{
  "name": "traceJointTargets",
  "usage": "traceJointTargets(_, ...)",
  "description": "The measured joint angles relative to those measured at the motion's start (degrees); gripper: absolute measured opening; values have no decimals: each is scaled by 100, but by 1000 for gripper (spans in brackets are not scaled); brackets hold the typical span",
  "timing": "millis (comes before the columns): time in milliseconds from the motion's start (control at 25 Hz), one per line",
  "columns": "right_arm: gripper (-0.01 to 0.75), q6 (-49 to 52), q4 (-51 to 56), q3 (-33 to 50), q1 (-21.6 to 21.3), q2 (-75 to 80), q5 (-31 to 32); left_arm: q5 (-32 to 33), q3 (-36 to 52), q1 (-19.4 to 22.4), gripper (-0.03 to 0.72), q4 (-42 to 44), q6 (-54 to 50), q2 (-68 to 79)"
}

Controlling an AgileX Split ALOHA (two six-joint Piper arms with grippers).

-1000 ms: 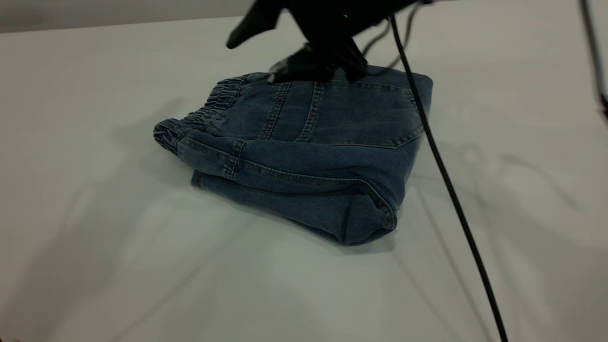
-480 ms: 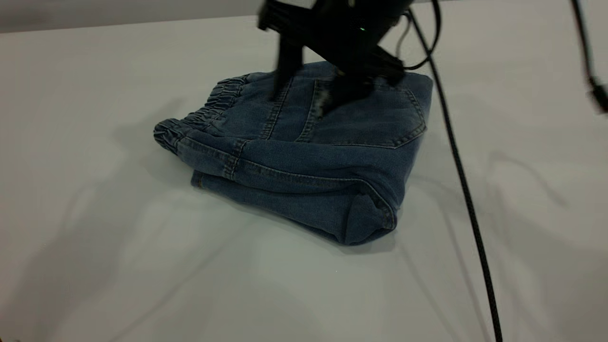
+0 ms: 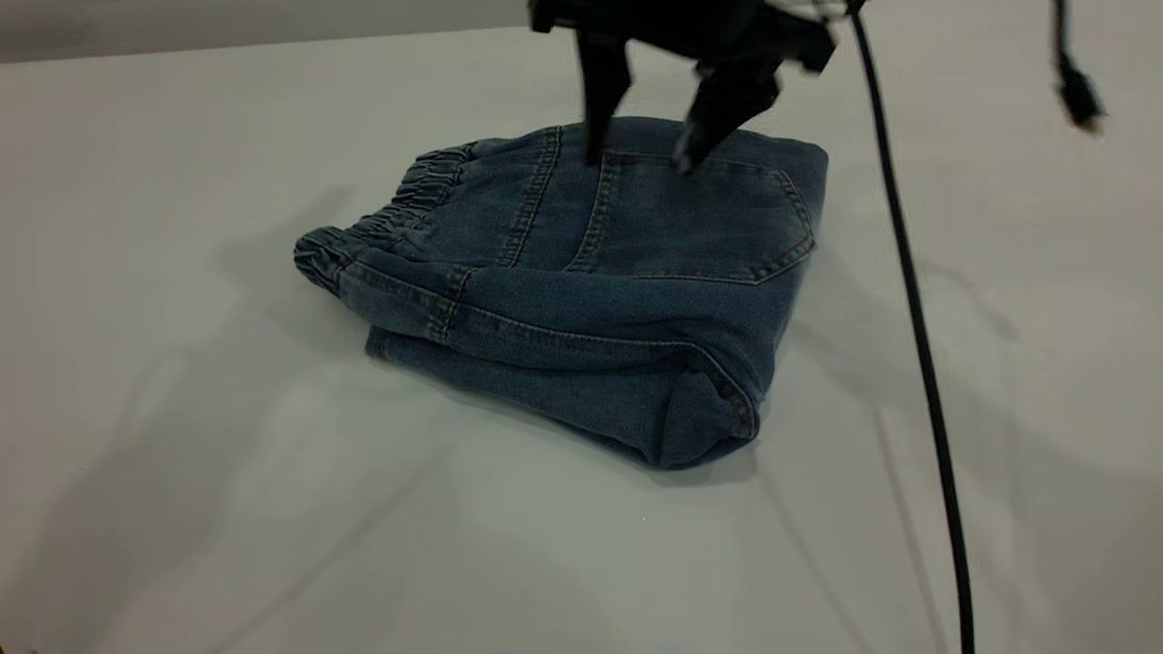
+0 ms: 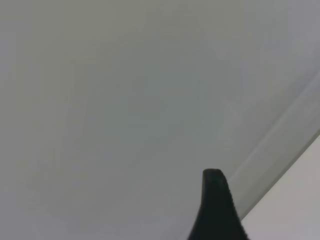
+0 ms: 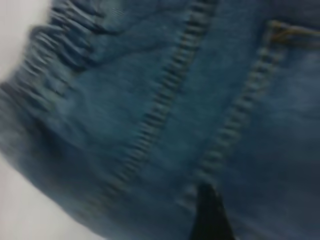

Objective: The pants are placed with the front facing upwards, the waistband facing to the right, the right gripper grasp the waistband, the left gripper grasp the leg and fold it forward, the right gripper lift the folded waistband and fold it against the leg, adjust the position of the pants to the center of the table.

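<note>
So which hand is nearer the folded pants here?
The right. The right hand hangs open just over the far edge of the pants, fingers pointing down near the pocket seam. The left hand sees only bare table, with no pants in its view.

Bare worktop point(image 3: 227, 509) lies open around the folded pants point(image 3: 581, 291); a black cable point(image 3: 918, 327) hangs just right of them.
</note>
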Motion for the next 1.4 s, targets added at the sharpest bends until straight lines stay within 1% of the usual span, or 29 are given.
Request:
traceJointTargets(80, 411, 306, -617, -45, 28, 6, 460, 0, 0, 0, 442, 0, 0, 0)
traceJointTargets(160, 410, 681, -1027, -45, 47, 70, 731, 0, 0, 0, 442, 0, 0, 0)
traceJointTargets(240, 410, 983, -1319, -39, 47, 132, 772, 0, 0, 0, 442, 0, -12, 0)
traceJointTargets(320, 410, 1057, -1396, -39, 101, 211, 720, 0, 0, 0, 442, 0, -12, 0)
traceJointTargets(400, 410, 1014, -1270, -39, 154, 286, 452, 0, 0, 0, 442, 0, -12, 0)
traceJointTargets(560, 408, 805, -588, -44, 264, 413, -454, 5, 0, 0, 442, 0, -23, 0)
traceJointTargets(640, 408, 805, 96, -44, 347, 491, -722, -1, 0, 0, 442, 0, -24, 0)
traceJointTargets(800, 408, 682, 1002, -71, 597, 621, -1104, 7, 0, 0, 442, 0, -24, 0)
traceJointTargets(880, 408, 659, 1240, -159, 726, 736, -1209, 7, 0, 0, 442, 0, -24, 0)
traceJointTargets(1000, 408, 659, 1427, -327, 836, 962, -1173, 18, 0, 0, 442, 0, -24, 0)
traceJointTargets(1280, 408, 659, 1488, -382, 903, 1219, -1100, 30, 0, 0, 442, 0, -24, 0)
traceJointTargets(1400, 408, 499, 1490, -382, 903, 1219, -940, 30, 0, 0, 442, 0, -24, 0)
